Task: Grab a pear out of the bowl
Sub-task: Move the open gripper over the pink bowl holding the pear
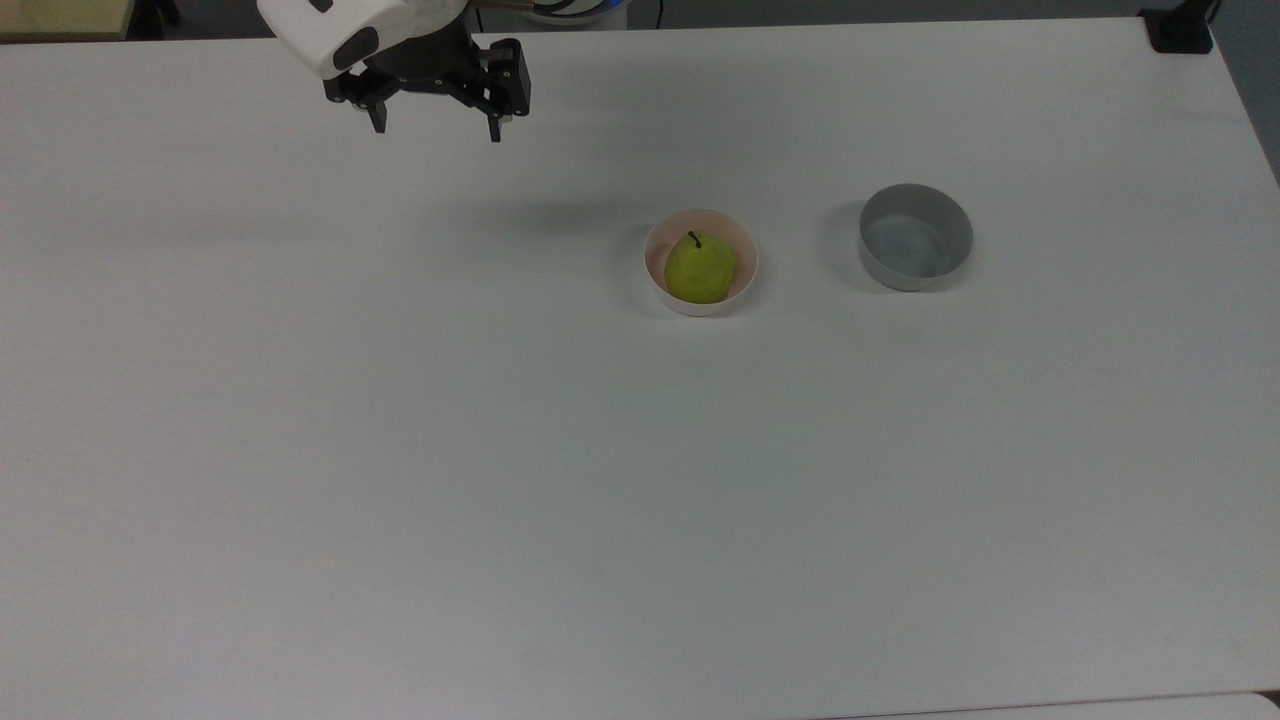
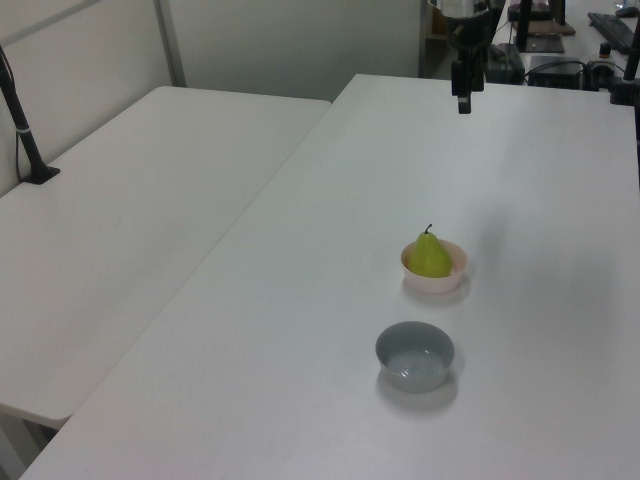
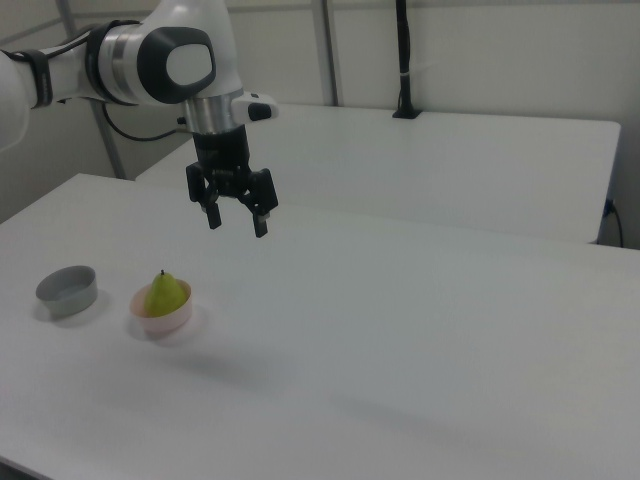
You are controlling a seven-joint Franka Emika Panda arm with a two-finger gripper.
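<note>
A yellow-green pear (image 1: 700, 270) (image 2: 430, 256) (image 3: 165, 294) with a short dark stem stands in the pale pink bowl (image 1: 748, 255) (image 2: 433, 279) (image 3: 165, 321) near the middle of the white table. My gripper (image 1: 436, 130) (image 3: 237, 224) hangs open and empty well above the table, far to the top view's upper left of the bowl. In the left view the gripper (image 2: 464, 103) is far behind the bowl, seen edge-on. In the right view it sits up and to the right of the pear.
An empty grey bowl (image 1: 915, 237) (image 2: 414, 356) (image 3: 67, 289) stands beside the pink one, to the top view's right. A second white table (image 2: 120, 210) adjoins this one. A black post (image 2: 25, 135) is clamped at its far edge.
</note>
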